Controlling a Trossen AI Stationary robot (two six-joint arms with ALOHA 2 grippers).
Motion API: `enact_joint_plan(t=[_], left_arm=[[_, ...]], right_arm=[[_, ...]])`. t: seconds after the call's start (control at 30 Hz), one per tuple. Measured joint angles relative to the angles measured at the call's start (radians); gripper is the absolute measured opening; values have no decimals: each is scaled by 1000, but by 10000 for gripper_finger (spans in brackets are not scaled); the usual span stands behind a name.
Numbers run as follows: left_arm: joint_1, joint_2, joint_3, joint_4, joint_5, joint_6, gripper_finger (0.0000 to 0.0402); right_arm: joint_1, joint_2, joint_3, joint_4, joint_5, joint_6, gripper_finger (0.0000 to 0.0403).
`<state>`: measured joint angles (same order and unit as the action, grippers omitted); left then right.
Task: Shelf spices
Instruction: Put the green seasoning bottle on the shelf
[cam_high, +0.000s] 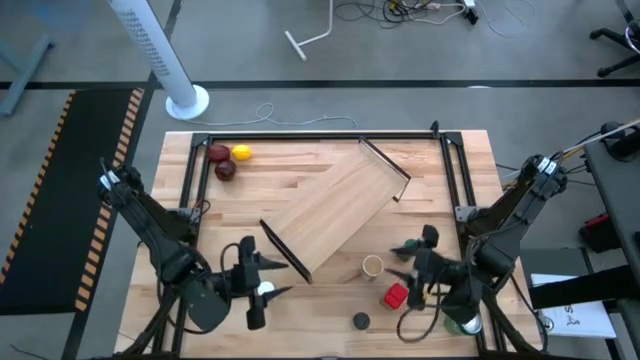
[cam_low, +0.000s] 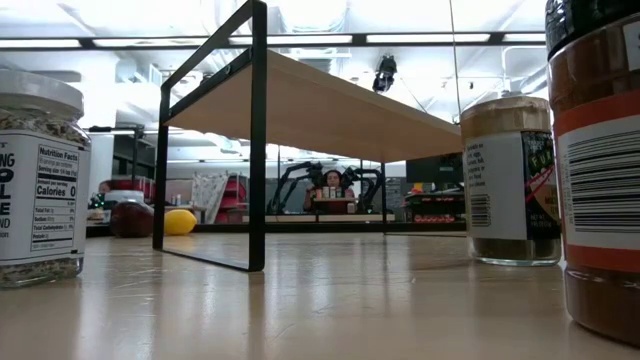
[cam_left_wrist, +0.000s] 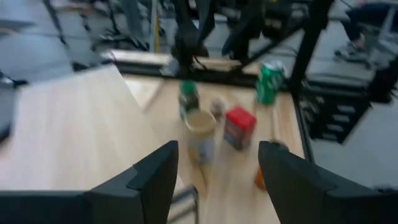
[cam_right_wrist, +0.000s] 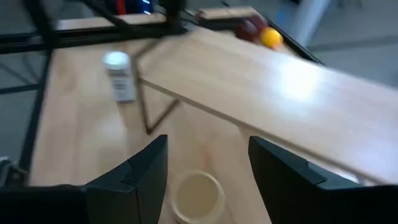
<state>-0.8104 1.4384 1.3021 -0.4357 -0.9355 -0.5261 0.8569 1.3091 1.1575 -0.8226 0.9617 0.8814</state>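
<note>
Across the middle of the table (cam_high: 250, 195), the shelf (cam_high: 335, 205) lies diagonally in the high view, a long light-wood plank running from about seven o'clock up to one o'clock, with a thin black bar at each end. Its top is bare.

At five o'clock from the plank's centre the spices sit on the tabletop: the tan cylinder (cam_high: 372, 266) just off the plank's lower edge, the red box (cam_high: 396, 296) below it, and a dark-capped jar (cam_high: 361, 321) nearer the front edge. The white-capped jar (cam_right_wrist: 119, 76) shows in the right wrist view, standing beside one black end bar. The green-lidded dark jar (cam_left_wrist: 188, 98) stands behind the tan cylinder in the left wrist view, and a green-and-white can (cam_left_wrist: 268, 81) is farther off.

The left gripper (cam_high: 270, 277) hovers at the plank's seven o'clock end, fingers spread and holding nothing. The right gripper (cam_high: 405, 262) hangs just beside the tan cylinder, at its three o'clock, fingers likewise spread apart and bare.

Up at eleven o'clock, red and yellow fruit (cam_high: 229, 158) rest near the table's far corner.
</note>
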Motion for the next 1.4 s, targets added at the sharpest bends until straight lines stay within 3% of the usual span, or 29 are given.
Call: enact_joint_plan(t=[0.07, 0.17, 0.27, 0.63, 0.87, 1.4], left_arm=[[0, 0, 27, 1, -37, 31, 205], [0, 0, 57, 0, -71, 81, 199], [5, -1, 78, 3, -108, 121, 193], [64, 0, 79, 0, -102, 113, 194], [72, 0, 78, -1, -53, 95, 188], [70, 0, 77, -9, -15, 90, 185]], right_arm=[[-8, -20, 5, -149, -9, 159, 199], [-58, -24, 8, -402, -136, 384, 199], [-116, -19, 4, -500, -258, 440, 204], [-208, -16, -11, -444, -413, 407, 265], [-258, -11, -101, -391, -491, 383, 297], [-307, -11, -333, -155, -624, 352, 309]])
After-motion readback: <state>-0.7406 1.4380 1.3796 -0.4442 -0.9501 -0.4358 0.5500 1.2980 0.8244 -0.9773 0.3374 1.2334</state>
